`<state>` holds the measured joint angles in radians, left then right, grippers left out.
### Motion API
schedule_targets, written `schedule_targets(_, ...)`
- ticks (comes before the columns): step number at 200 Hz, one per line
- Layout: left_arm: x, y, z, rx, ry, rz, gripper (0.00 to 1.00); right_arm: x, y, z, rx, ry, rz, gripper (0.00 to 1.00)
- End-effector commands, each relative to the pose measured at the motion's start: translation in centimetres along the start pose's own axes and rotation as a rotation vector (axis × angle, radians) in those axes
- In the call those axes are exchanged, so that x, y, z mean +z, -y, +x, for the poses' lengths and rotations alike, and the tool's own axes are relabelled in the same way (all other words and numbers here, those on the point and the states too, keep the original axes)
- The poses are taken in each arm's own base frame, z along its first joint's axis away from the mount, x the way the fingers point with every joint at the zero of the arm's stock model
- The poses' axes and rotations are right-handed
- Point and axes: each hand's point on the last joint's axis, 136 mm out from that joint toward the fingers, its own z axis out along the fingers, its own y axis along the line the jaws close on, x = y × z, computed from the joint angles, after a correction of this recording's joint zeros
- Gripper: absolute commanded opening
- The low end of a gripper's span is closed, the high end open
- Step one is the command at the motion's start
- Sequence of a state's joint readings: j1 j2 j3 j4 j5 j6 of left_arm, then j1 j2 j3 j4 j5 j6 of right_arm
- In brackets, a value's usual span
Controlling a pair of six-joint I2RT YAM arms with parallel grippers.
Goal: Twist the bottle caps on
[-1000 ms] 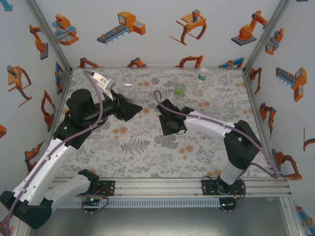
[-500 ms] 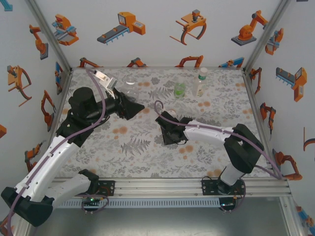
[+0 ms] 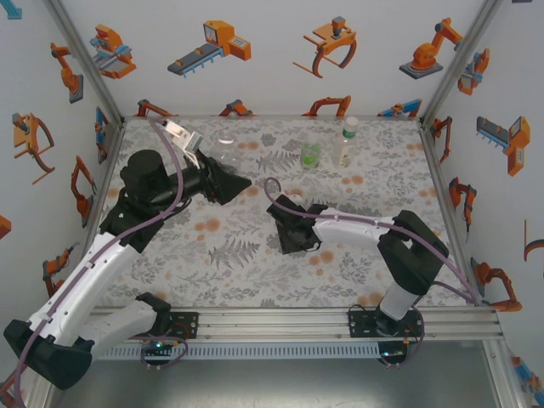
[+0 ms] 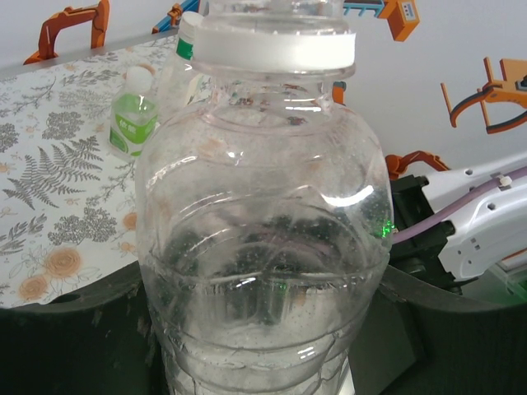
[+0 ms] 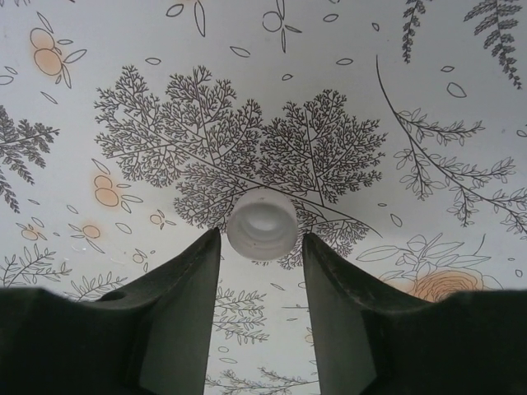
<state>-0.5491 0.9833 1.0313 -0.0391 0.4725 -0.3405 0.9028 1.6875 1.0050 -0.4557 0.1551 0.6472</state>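
Right gripper (image 5: 261, 239) has drawn back toward the table's (image 3: 212, 272) near edge. Its partly open fingers straddle the white cap (image 5: 261, 224), which lies mid-table, untouched. Left gripper (image 4: 263, 346) clamps the short clear bottle (image 4: 263, 214) well above the table. Risk: an off-centre close could squirt the cap sideways.

Rear overhead, left wrist level, near bottle (image 4: 263, 247), right wrist downward

My two arms are white and black.
I see my left arm (image 3: 93, 272) and right arm (image 3: 350, 225) have smooth white shells, round black joints, a thin purple cable (image 4: 420, 230), and dark pointy fingers (image 5: 177, 321).
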Motion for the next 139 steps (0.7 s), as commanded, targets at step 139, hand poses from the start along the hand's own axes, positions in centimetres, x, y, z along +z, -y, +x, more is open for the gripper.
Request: schedule_targets(139,1.0,-0.2,-1.2,0.021,0.011,0.003,0.00,-1.7,-0.2,-2.0,0.039,0.062,-0.046,0.42)
